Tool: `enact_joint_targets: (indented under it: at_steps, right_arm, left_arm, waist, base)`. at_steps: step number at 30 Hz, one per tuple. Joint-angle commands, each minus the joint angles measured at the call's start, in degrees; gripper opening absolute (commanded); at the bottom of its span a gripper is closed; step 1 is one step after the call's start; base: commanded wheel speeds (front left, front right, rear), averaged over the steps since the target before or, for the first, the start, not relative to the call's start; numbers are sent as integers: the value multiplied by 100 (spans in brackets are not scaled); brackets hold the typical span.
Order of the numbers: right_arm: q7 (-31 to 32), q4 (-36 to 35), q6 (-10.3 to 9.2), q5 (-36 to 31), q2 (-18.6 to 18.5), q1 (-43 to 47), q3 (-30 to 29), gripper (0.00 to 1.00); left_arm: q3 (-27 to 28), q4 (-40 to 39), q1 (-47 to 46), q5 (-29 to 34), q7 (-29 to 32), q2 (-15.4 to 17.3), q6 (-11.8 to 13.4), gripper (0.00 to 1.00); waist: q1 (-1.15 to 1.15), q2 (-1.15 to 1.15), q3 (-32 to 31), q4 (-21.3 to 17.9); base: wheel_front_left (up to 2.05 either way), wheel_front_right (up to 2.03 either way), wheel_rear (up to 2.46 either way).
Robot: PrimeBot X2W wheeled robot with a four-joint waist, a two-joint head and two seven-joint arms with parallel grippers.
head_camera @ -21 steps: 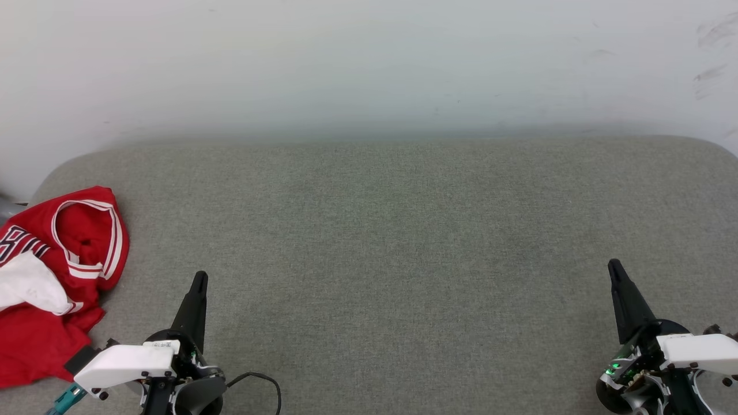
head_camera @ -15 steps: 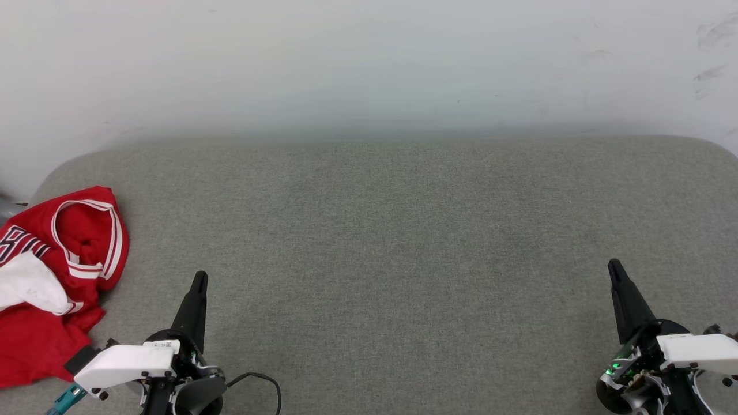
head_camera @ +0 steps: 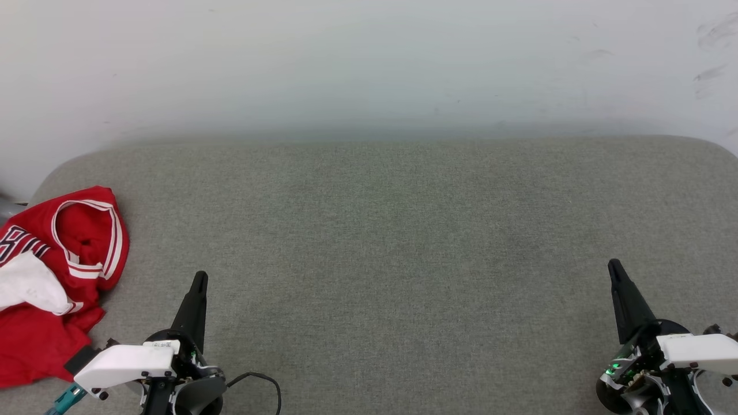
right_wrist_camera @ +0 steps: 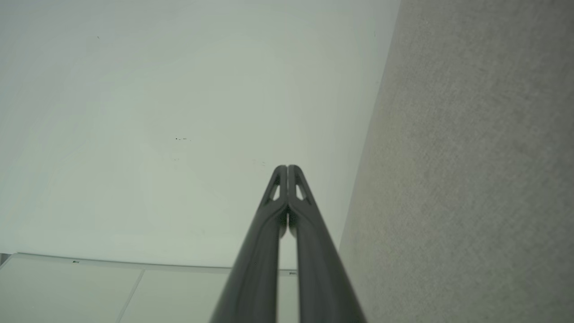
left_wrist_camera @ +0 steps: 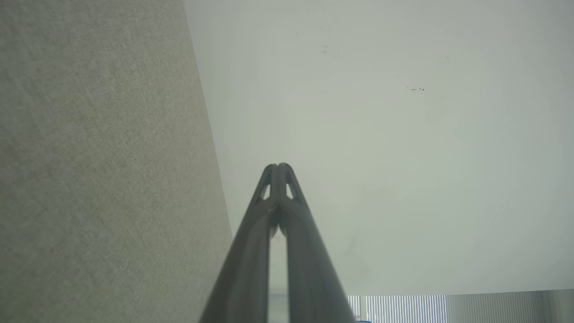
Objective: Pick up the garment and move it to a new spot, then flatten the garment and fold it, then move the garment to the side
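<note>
While two pincers (head_camera: 199, 278) (head_camera: 613, 265) sit closed, one garment (head_camera: 40, 340) lies crumpled.

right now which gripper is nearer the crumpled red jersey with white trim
Left. The left gripper is close beside the crumpled red jersey; the right gripper is far across the grey fabric surface.

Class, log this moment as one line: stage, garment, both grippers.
stage: pickup not started | garment: crumpled, far left of grey cushion | left gripper: jaws shut, empty | right gripper: jaws shut, empty

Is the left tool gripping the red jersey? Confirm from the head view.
No, the left tool is shut on nothing, its tip clear of the crumpled red jersey.
</note>
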Motion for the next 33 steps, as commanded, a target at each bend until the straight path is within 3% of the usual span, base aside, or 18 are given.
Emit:
enact_joint_targets:
  at_steps: [1, 25, 26, 27, 28, 33]
  right_arm:
    - [-4, 5, -2, -26, 12, -74, 3, 0]
    - [-5, 5, -2, -26, 12, -74, 3, 0]
    - [-2, -1, 0, -1, 0, 0, 0, 100]
    - [-5, 19, 0, -4, 0, 17, 1, 0]
    - [-7, 59, -1, -6, 2, 56, 3, 100]
    - [-80, 65, -1, -62, 5, 182, 50, 100]
  left_arm:
    - [15, -2, -31, 2, 26, -11, -24, 0]
    - [13, -3, -31, 2, 27, -11, -24, 0]
    - [0, -1, 0, 0, 0, 0, 0, 100]
    - [-9, 25, 8, 0, -4, -1, 2, 0]
    - [-18, 66, 40, 0, -12, -4, 3, 100]
    - [-94, 89, 133, -12, -64, -12, 4, 100]
  waist:
    - [0, 0, 0, 0]
    - [0, 0, 0, 0]
    - [0, 0, 0, 0]
    - [0, 0, 0, 0]
    - [0, 0, 0, 0]
    - [0, 0, 1, 0]
  base:
    - [0, 0, 0]
    - [0, 0, 0]
    - [0, 0, 0]
    - [0, 0, 0]
    - [0, 0, 0]
    - [0, 0, 0]
